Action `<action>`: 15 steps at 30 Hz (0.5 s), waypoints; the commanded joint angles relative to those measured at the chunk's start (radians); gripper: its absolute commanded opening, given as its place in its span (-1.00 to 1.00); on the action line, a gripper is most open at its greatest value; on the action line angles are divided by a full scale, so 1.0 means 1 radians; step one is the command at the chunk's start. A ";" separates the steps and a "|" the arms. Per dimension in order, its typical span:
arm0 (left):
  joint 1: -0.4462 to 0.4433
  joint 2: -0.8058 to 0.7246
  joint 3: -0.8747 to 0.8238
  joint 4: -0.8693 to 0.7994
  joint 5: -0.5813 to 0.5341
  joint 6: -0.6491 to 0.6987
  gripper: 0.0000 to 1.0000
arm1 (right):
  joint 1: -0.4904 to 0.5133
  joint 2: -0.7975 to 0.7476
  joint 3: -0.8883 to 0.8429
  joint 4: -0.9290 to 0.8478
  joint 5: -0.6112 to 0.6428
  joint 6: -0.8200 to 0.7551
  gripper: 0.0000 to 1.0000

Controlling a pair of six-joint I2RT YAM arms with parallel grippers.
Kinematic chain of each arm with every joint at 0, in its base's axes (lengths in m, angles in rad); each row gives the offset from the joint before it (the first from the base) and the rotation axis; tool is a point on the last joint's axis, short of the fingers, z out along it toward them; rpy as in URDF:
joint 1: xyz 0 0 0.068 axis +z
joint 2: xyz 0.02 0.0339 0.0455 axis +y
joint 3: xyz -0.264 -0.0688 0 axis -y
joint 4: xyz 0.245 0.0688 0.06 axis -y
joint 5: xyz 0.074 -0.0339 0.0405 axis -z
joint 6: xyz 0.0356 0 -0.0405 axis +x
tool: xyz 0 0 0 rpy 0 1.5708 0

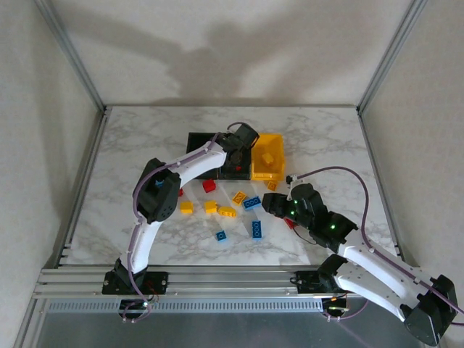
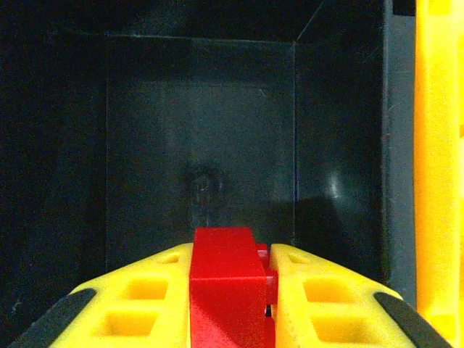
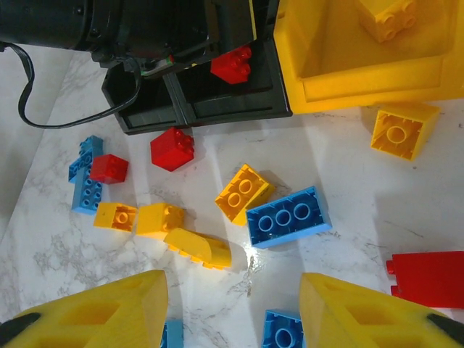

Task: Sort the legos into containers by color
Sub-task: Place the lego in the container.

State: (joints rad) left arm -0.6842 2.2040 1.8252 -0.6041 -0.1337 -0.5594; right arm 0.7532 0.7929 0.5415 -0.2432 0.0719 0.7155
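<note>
- The left pincer [image 2: 230, 319] clamps a red brick [image 2: 221, 264], with a black bin [image 2: 181, 123] straight ahead.
- The right pincer [image 3: 232, 301] is half open; a blue brick [image 3: 288, 217] lies just ahead on the worktop [image 3: 348, 188].

Marble table [image 1: 326, 138] w/ legos [image 1: 251, 203], 3 bins [image 1: 265, 175]

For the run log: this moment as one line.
left gripper: shut on red lego, over black bin | right gripper: open, above loose legos

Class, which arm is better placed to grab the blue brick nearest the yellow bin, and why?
Right. The right claw is open near that blue brick; the left claw is shut on a red brick at a black bin.
</note>
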 commanded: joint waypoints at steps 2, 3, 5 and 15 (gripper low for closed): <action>0.011 0.018 0.038 -0.034 -0.033 0.018 -0.44 | -0.008 -0.002 -0.006 -0.021 0.029 0.012 0.02; 0.011 0.016 0.039 -0.033 -0.034 0.017 -0.41 | -0.007 -0.001 -0.005 -0.020 0.029 0.013 0.02; 0.012 0.011 0.039 -0.032 -0.037 0.018 -0.37 | -0.007 0.000 -0.002 -0.020 0.031 0.012 0.02; 0.011 -0.056 0.027 -0.036 -0.031 0.029 -0.16 | -0.007 0.012 0.020 -0.031 0.042 0.003 0.13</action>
State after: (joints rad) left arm -0.6834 2.2036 1.8317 -0.6041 -0.1440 -0.5488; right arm 0.7521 0.8001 0.5419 -0.2520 0.0864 0.7219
